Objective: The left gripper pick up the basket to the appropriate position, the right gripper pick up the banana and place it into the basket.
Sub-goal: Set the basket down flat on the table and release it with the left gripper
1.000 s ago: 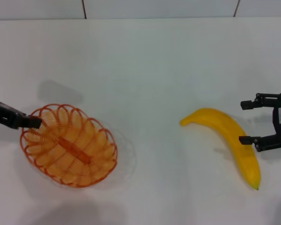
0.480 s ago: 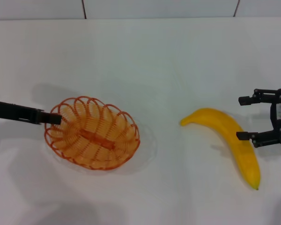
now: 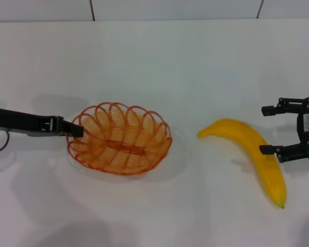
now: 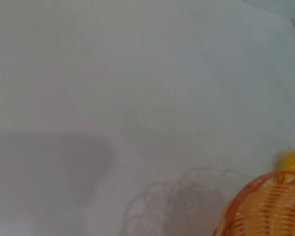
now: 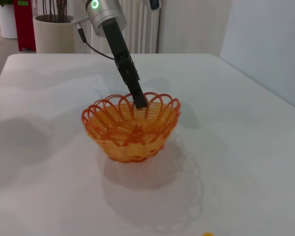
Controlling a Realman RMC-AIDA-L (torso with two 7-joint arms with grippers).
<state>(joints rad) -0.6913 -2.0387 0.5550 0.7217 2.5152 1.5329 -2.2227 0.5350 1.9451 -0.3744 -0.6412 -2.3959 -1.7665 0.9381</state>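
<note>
Holding the basket (image 3: 119,139) by the left side of its looped rim, my left gripper (image 3: 76,130) has its fingers pinched on the wire, and the right wrist view shows the basket hanging clear of the table (image 3: 154,62) with its shadow below. That is a grip on one edge only, so I judge the main danger to be the basket swinging or tipping around my fingers. If it tilts when I set it down, it may land crooked or slide out of the pinch.

To the right, well apart from the basket, the banana (image 3: 252,154) lies on the table with its dark tip toward the near side. My right gripper (image 3: 270,129) sits at the banana's right side, its fingers spread wide and gripping nothing; one fingertip is just at the banana's edge, the other on the far side of it, over bare table. I think a closing squeeze from there could catch only the curved flank and roll the fruit away. The basket is shallow too, so a banana dropped off-centre could tip it or hang over the rim.
</note>
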